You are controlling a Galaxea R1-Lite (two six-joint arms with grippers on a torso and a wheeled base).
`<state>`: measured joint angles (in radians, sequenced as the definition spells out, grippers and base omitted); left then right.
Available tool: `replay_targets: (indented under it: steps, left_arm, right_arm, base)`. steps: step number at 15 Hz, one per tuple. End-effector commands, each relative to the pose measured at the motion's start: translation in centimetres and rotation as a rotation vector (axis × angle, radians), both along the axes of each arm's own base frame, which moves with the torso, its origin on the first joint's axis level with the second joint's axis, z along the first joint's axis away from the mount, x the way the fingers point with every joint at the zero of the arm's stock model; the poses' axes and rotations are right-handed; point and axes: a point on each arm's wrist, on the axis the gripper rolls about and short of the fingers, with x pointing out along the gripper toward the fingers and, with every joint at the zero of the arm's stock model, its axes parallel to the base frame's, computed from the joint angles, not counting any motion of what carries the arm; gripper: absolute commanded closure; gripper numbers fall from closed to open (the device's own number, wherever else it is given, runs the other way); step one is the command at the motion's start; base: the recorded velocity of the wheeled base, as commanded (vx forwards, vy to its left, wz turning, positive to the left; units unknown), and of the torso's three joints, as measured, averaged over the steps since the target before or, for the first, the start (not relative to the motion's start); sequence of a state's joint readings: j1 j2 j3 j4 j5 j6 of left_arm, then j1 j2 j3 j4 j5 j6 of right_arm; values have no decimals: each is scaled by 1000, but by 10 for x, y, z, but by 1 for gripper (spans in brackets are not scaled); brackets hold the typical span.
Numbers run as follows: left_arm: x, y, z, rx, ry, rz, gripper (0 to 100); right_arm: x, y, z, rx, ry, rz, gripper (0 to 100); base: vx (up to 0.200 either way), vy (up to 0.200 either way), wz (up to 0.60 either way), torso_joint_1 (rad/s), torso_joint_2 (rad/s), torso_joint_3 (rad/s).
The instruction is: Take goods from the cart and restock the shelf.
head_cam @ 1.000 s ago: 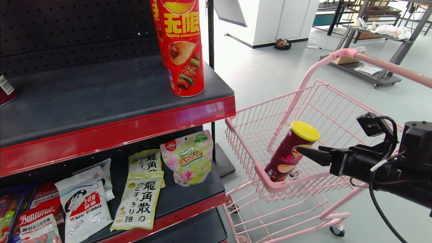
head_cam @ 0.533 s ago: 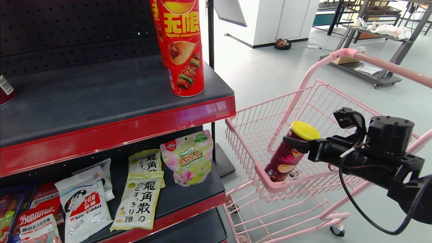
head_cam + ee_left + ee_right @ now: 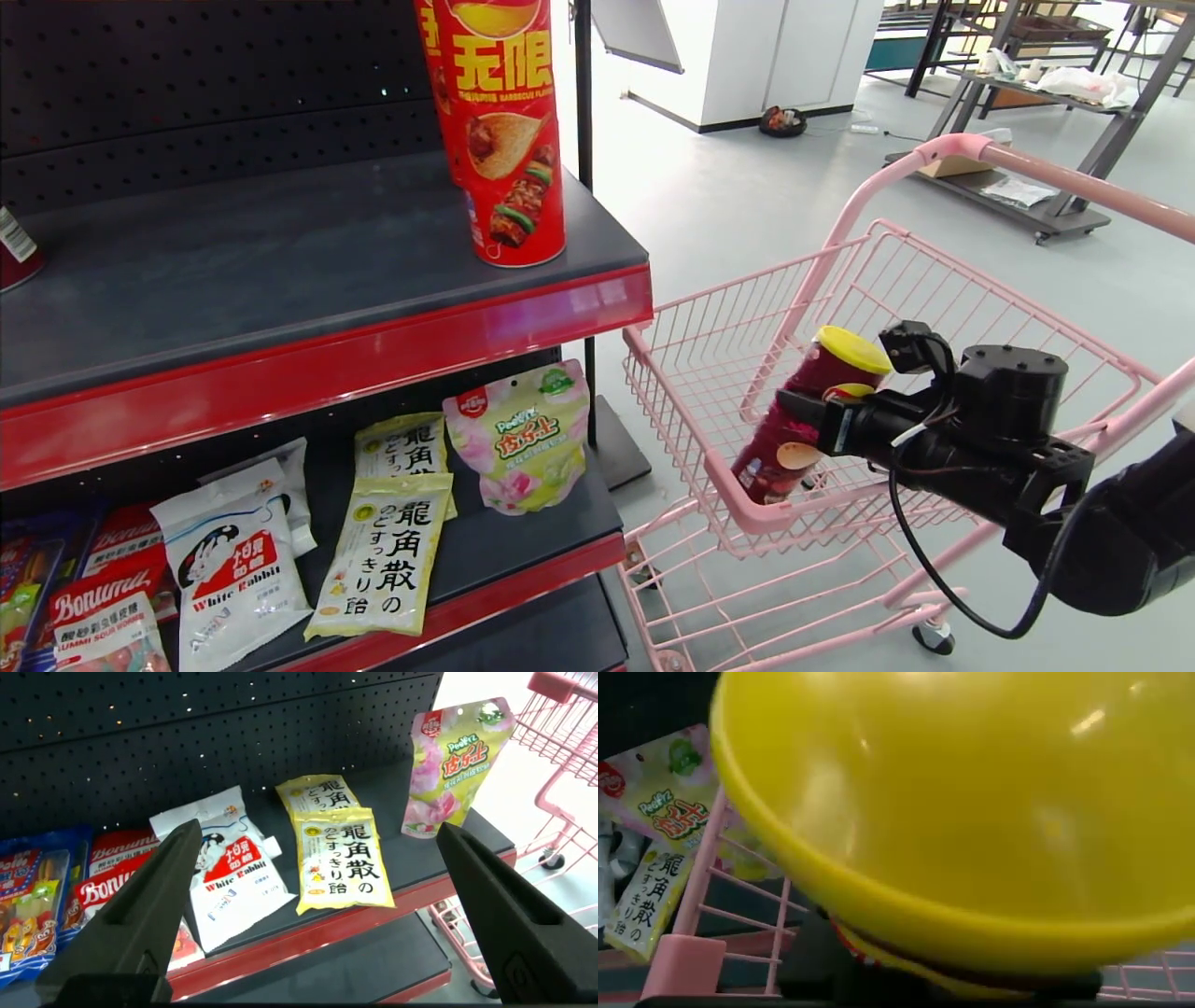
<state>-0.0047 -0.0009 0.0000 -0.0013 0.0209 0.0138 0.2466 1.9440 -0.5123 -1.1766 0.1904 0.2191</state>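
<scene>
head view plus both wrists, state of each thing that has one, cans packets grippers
purple can: tilted in the cart, yellow lid on
red can: upright on the upper shelf
green-pink pouch: standing upright
yellow packets: lying flat, overlapping
white packet: lying flat
left gripper: open, empty
right gripper: at the purple can, grip unclear

The chip can [image 3: 782, 450] leans in the cart [image 3: 747, 514], right of the shelf [image 3: 327, 350].
</scene>
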Motion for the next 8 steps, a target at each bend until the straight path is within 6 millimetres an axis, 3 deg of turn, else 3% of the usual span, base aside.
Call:
replay_targets:
  steps: [1,2,4,7,8]
  left_arm:
    - [0,0,0,0,1,1,0]
    - [0,0,0,0,1,1,0]
    - [0,0,0,0,1,1,0]
    - [0,0,0,-3,1,2,0]
    - [0,0,0,-5,2,2,0]
  right_arm:
    - [0,0,1,-3,-7,1,100]
    - [-1,-1,7,-1,-27,0,100]
    - [0,-5,49,-23,-160,-4,100]
    - [-1,-12,145,-36,-302,-24,100]
    - [-24,-17,205,-31,-323,-25,100]
  base:
    - [0,0,0,0,0,0]
    - [0,0,0,0,0,0]
    - [0,0,0,0,0,0]
    - [0,0,0,0,0,0]
    - [0,0,0,0,0,0]
